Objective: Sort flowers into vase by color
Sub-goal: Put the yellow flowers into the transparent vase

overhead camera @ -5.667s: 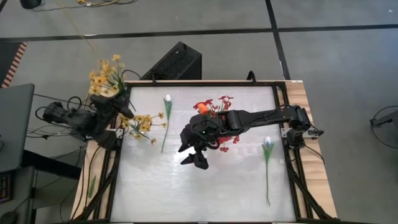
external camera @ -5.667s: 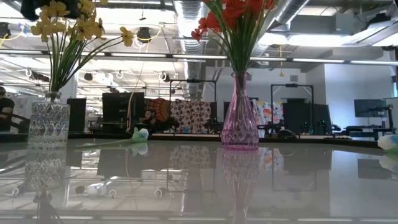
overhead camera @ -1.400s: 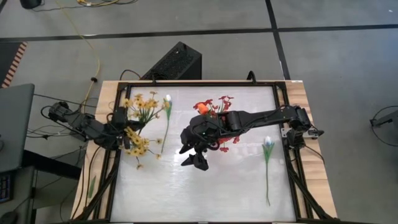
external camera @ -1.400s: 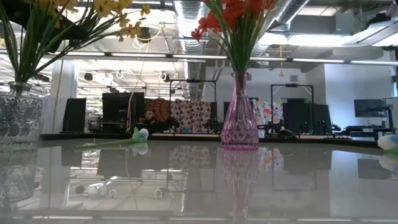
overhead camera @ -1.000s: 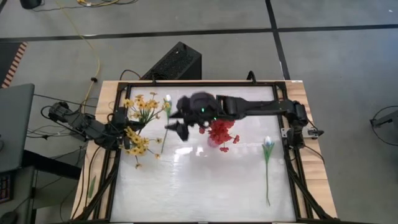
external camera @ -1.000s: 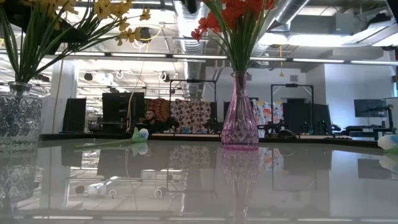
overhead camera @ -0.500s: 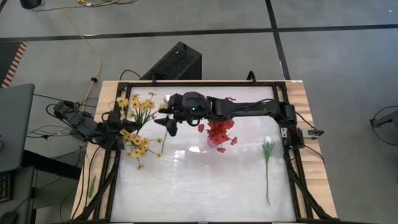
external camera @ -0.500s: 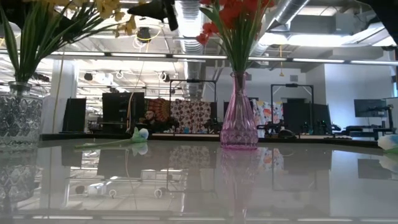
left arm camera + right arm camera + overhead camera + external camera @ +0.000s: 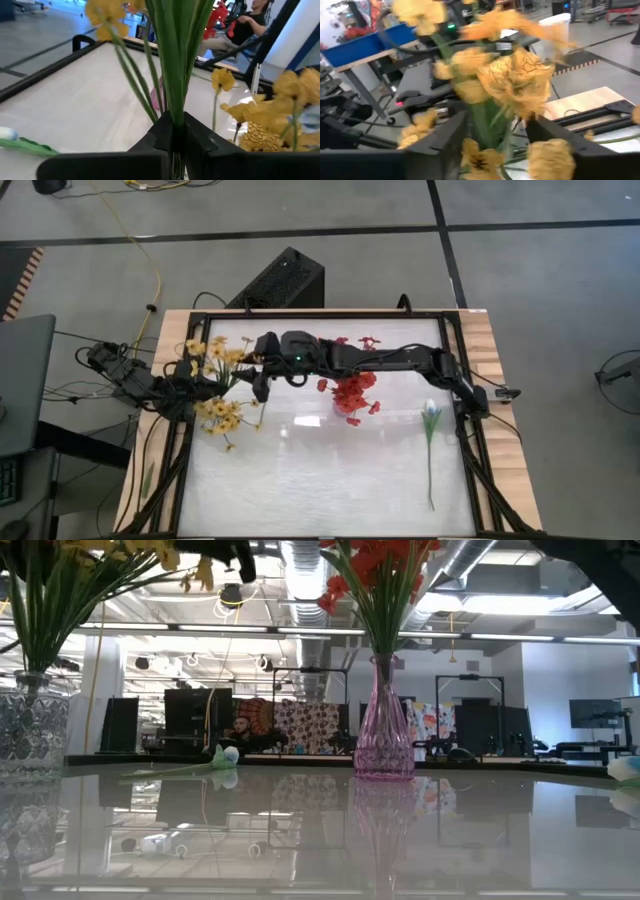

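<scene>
From above, we take the pink vase of red flowers (image 9: 351, 393) near the middle of the counter (image 9: 320, 480) as our landmark. Well to its left, at the counter's left edge, stands the bunch of yellow flowers (image 9: 222, 380), and the left pincer (image 9: 190, 388) sits among their stems. The right arm stretches across behind the red flowers, and its right pincer (image 9: 260, 375) hangs just beside the yellow bunch, over a white tulip (image 9: 262, 395) whose stem shows below it. Well to the right of the red flowers, a second white tulip (image 9: 430, 442) lies flat on the counter.

At counter height, we see the pink vase (image 9: 384, 720) upright with the red sprays rising from it. Far to its left stands a clear glass vase (image 9: 28, 725) with green stems in it, and between the two, farther back, the bud of the white tulip lies on the counter.

Past the left wrist, we see the left pincer's fingers (image 9: 197, 140) closed tight around the green stems of the yellow flowers (image 9: 172, 60).

Past the right wrist, we see the right pincer's fingers (image 9: 452, 137) spread wide on either side of the yellow blossoms (image 9: 512, 82), holding nothing.
</scene>
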Motion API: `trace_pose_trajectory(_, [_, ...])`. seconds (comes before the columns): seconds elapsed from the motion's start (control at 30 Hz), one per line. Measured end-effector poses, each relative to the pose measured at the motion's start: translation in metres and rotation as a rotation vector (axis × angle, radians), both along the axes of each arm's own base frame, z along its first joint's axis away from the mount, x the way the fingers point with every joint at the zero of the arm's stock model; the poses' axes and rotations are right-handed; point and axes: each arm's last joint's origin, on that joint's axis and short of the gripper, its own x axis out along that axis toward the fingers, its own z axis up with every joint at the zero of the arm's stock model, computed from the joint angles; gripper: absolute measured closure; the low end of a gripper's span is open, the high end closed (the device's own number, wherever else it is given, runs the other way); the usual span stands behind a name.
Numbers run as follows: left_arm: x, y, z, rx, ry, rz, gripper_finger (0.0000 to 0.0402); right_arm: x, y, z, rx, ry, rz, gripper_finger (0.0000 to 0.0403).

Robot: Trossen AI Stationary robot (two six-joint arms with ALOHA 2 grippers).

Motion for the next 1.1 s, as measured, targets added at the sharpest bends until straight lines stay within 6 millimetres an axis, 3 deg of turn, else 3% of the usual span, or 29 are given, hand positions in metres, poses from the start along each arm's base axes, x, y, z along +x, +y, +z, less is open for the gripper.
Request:
trace_pose_trajectory(0.23, [-0.003,0.001,0.007,-0.035,-0.009,-0.042,0.0336,0.0,0.009,0.0,-0.059,0.005,0.016,0.0378])
trace_pose_trajectory(0.7, [-0.031,0.018,0.044,-0.067,-0.017,-0.05,0.0318,0.0,0.008,0.006,-0.109,-0.035,0.017,0.0384])
trace_pose_trajectory(1.1, [-0.047,0.028,0.062,-0.17,-0.057,-0.005,0.0317,-0.028,-0.019,0.086,-0.169,-0.188,-0.024,0.0384])
